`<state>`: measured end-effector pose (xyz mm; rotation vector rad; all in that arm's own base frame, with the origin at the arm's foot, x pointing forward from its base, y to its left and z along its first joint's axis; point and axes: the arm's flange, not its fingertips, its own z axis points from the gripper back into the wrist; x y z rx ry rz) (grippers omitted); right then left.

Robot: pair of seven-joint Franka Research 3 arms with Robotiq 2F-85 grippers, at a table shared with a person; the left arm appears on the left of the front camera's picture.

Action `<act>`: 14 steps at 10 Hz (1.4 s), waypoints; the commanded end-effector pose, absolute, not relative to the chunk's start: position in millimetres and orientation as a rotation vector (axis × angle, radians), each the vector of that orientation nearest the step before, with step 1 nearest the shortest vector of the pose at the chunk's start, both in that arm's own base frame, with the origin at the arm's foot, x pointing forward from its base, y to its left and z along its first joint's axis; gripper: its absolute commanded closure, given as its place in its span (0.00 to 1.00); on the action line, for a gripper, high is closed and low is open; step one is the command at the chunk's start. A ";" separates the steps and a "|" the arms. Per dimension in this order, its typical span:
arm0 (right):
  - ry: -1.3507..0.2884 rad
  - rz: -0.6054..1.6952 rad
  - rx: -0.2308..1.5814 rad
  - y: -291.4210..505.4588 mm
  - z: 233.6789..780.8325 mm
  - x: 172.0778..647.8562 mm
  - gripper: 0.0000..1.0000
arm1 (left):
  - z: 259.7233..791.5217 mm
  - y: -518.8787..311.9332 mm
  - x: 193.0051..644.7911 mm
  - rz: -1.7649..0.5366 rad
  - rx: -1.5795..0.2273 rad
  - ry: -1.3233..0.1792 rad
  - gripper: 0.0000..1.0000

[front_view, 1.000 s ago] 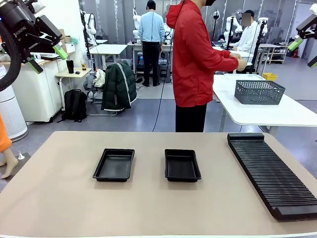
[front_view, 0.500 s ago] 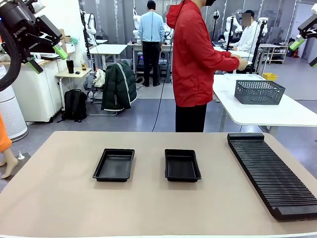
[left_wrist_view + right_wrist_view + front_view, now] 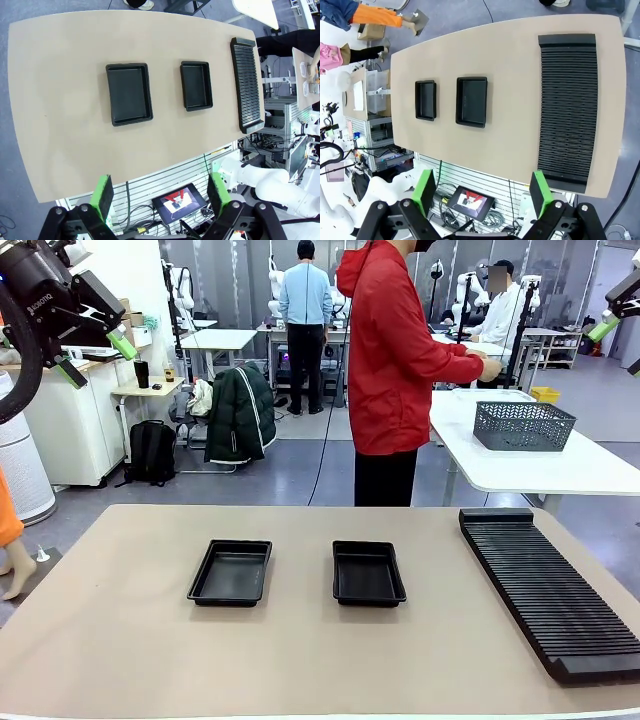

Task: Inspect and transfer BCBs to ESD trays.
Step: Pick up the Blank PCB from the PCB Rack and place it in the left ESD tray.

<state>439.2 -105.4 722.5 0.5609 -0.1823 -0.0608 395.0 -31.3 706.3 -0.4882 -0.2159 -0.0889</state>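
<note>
Left gripper (image 3: 96, 358): raised in the upper left of the front view, well above the surface (image 3: 130, 640); its green fingers stand wide apart around nothing, which the left wrist view (image 3: 161, 192) confirms. It looks parked high so as not to block the work area.
Left tray (image 3: 230, 572): flat on the surface, left of centre, floor bare; seemingly set out ready to receive a board.
Right tray (image 3: 368, 573): just right of centre, near its twin but apart from it, equally bare.
Person (image 3: 395, 360): stands past the far edge, turned toward a white table (image 3: 560, 465) at the right, hands busy there; what they handle cannot be told.
Rack (image 3: 545, 590): long ribbed black piece along the right side of the surface.
Mesh basket (image 3: 523, 425): on the white table.
Right gripper (image 3: 618, 348): high in the upper right corner, fingers spread and holding nothing, as in the right wrist view (image 3: 482, 192); probably waiting for the person.
</note>
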 end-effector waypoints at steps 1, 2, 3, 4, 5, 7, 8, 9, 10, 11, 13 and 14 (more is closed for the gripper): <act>-0.161 -0.081 0.589 -105.7 724.6 432.0 0.00 | 706.3 -30.1 393.2 -0.091 -0.496 -0.218 0.00; -0.154 -0.085 0.592 -106.5 724.5 430.0 0.00 | 706.3 -30.1 393.2 -0.091 -0.496 -0.218 0.00; -0.126 -0.080 0.600 -107.3 726.3 426.3 0.00 | 706.3 -30.1 393.2 -0.091 -0.496 -0.218 0.00; -0.103 -0.099 0.586 -108.7 729.1 422.4 0.00 | 706.3 -30.1 393.2 -0.091 -0.496 -0.218 0.00; -0.099 -0.109 0.576 -111.2 730.5 418.8 0.00 | 706.3 -30.1 393.2 -0.091 -0.496 -0.218 0.00; -0.085 -0.119 0.572 -112.4 727.7 415.3 0.00 | 706.3 -30.1 393.2 -0.091 -0.496 -0.218 0.00; -0.081 -0.114 0.573 -111.8 727.2 414.9 0.00 | 706.3 -30.1 393.2 -0.091 -0.496 -0.218 0.00; -0.073 -0.109 0.578 -110.9 726.3 414.7 0.00 | 706.3 -30.1 393.2 -0.091 -0.496 -0.218 0.00; -0.066 -0.108 0.573 -108.9 725.5 414.0 0.00 | 706.3 -30.1 393.2 -0.091 -0.496 -0.218 0.00; -0.060 -0.111 0.568 -109.4 725.6 413.3 0.00 | 706.3 -30.1 393.2 -0.091 -0.496 -0.218 0.00; -0.081 -0.086 0.581 -109.5 722.4 418.3 0.00 | 706.3 -30.1 393.2 -0.091 -0.496 -0.218 0.00; -0.081 -0.086 0.581 -109.5 722.4 418.3 0.00 | 706.3 -30.1 393.2 -0.091 -0.496 -0.218 0.00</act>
